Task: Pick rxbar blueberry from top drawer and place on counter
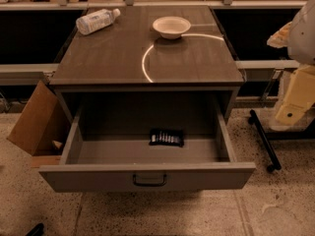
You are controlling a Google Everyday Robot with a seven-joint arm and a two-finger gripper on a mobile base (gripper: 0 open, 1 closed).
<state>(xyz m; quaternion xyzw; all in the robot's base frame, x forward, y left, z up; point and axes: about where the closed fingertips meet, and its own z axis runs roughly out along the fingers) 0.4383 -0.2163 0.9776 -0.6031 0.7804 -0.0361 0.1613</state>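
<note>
The top drawer point(147, 177) is pulled open below the counter, its dark handle at the centre of the front panel. The rxbar blueberry point(167, 137) lies flat on the drawer floor toward the back, right of centre, its white lettering up. The counter point(113, 53) is the grey-brown wood-grain top with a bright curved reflection. My gripper point(294, 102) hangs at the right edge of the view, outside the cabinet, higher than the drawer opening and well to the right of the bar. It holds nothing that I can see.
A clear plastic bottle point(97, 21) lies on its side at the counter's back left. A white bowl point(171, 26) stands at the back centre. A brown cardboard box point(32, 119) leans left of the cabinet. A black wheeled leg point(263, 139) lies on the floor at the right.
</note>
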